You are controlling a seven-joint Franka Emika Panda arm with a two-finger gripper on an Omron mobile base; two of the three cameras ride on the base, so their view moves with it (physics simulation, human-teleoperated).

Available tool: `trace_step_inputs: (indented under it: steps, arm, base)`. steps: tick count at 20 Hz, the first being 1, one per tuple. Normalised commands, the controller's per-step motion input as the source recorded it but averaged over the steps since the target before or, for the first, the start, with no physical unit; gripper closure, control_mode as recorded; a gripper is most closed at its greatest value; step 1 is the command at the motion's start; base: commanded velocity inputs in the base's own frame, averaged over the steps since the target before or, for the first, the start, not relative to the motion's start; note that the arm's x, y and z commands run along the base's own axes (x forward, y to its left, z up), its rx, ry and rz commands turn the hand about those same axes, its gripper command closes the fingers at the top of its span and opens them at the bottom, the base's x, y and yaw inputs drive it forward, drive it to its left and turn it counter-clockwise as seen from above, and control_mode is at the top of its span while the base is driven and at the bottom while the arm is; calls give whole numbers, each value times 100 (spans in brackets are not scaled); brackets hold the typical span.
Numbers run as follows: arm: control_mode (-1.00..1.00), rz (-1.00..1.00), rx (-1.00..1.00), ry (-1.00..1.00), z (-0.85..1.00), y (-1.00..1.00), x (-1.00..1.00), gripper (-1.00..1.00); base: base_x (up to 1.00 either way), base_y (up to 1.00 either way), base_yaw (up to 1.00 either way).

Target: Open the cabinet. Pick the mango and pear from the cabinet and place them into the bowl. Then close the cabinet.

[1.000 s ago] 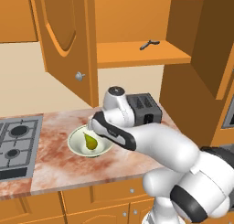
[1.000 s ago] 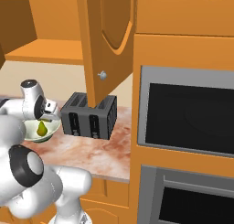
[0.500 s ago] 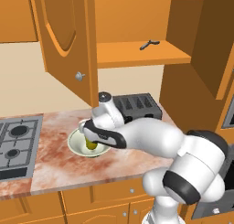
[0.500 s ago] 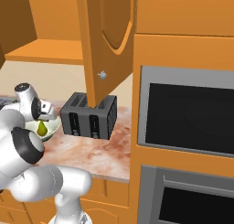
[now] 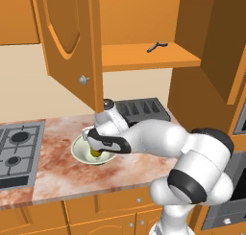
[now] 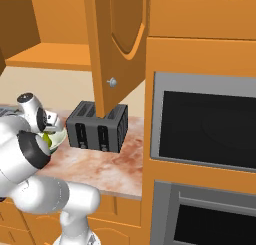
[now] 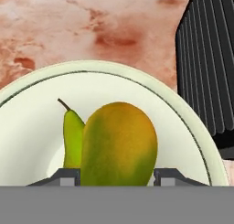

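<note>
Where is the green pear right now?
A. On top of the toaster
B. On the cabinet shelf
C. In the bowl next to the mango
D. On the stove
C. The hand view shows the pear lying in the bowl beside the mango, with the hand right over them.

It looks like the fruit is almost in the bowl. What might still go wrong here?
The mango sits between the fingers beside the pear in the bowl; lifting away carelessly might drag it out. The arm works under the open cabinet door and may bump it rising. The toaster stands close beside the bowl.
</note>
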Motion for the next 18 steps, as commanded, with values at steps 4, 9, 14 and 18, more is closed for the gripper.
trace_step_inputs:
  steps: [4, 9, 14, 18]
  arm:
    - [-100, 0, 0, -10, 12, 0, 0, -100]
    - [-100, 0, 0, -20, 29, -1, -49, -100]
    - [-100, 0, 0, -35, 86, -6, -100, -100]
    - [-100, 0, 0, -46, 100, -6, -100, -100]
  base:
    - [0, 0, 0]
    - [0, 0, 0]
    - [0, 0, 0]
    - [0, 0, 0]
